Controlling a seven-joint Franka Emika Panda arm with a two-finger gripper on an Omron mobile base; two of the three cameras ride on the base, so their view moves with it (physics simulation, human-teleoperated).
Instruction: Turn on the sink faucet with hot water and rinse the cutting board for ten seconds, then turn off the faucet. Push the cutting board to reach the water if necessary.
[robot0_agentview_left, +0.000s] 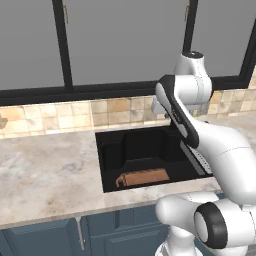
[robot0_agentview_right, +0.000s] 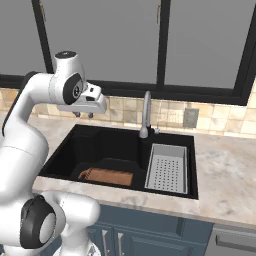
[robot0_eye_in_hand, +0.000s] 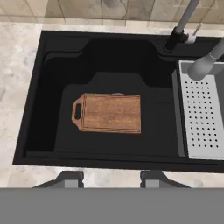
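Observation:
The brown wooden cutting board (robot0_eye_in_hand: 111, 113) lies flat on the floor of the black sink (robot0_eye_in_hand: 57, 65), in its left half, handle cut-out to the left. I also see the cutting board (robot0_agentview_left: 145, 177) (robot0_agentview_right: 107, 176) from both base cameras. The grey gooseneck sink faucet (robot0_agentview_right: 146, 112) (robot0_eye_in_hand: 186, 22) stands at the back rim, its nozzle hanging over the drain tray, not over the board. No water runs. My gripper (robot0_agentview_right: 83, 114) (robot0_eye_in_hand: 111, 177) hovers high above the sink's left side, pointing down, open, with nothing between its fingers.
A grey perforated drain tray (robot0_agentview_right: 167, 167) (robot0_eye_in_hand: 203, 118) fills the right part of the sink. A small faucet lever (robot0_eye_in_hand: 195, 31) sits beside the faucet base. Marble counter (robot0_agentview_left: 50, 170) surrounds the sink, with a tiled backsplash and dark window frame behind.

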